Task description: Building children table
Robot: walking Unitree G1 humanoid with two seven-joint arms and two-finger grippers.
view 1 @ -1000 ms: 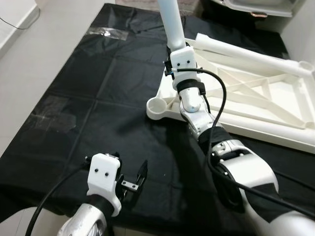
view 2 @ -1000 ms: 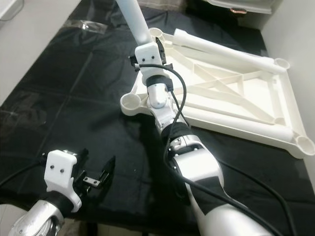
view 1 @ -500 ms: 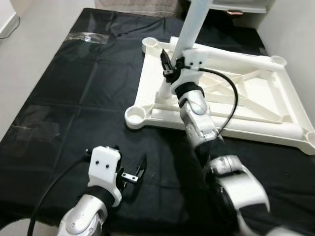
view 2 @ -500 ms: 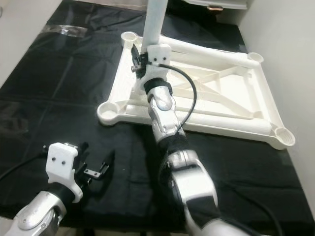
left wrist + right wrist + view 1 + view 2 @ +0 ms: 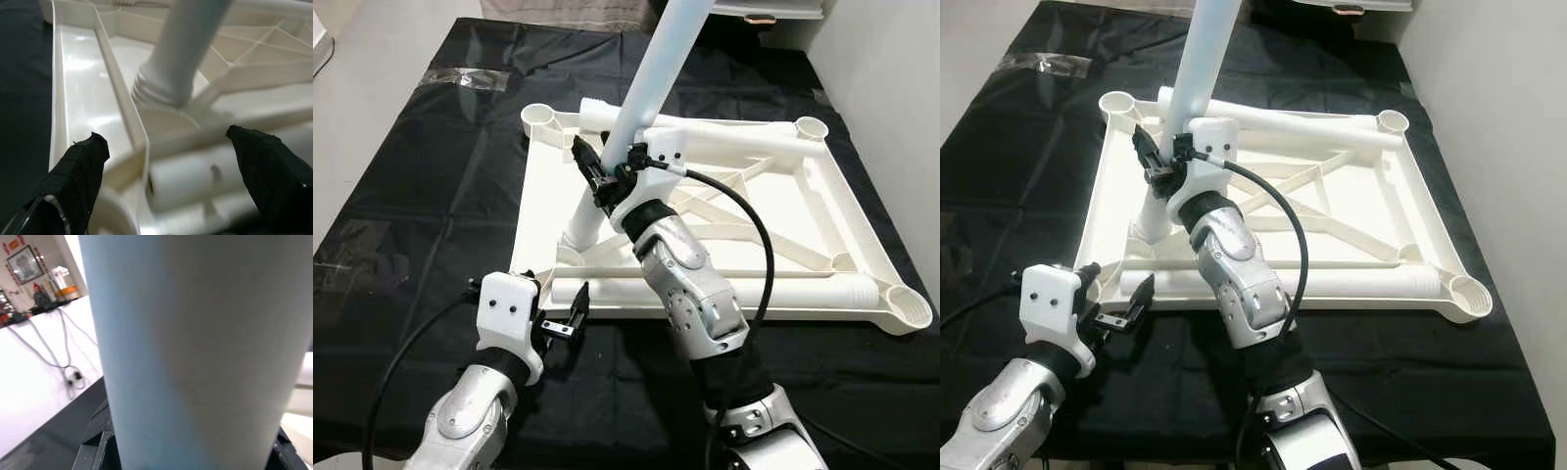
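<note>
Right tool (image 5: 603, 174) grips table leg (image 5: 651, 78) — tilted in tabletop (image 5: 847, 211).

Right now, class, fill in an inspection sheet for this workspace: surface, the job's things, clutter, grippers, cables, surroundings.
Surface: black sheet spread flat on a table, with creases.
Job's things: white table top lying underside up, with round corner sockets; one white leg held tilted beside the near-left socket; two more legs lying on the frame, one along the near edge, one along the far edge.
Clutter: strip of clear tape on the sheet.
Grippers: right gripper shut on the tilted leg; left gripper open, at the near-left corner.
Cables: black cable looping off the right wrist.
Surroundings: pale floor left; white wall right.
</note>
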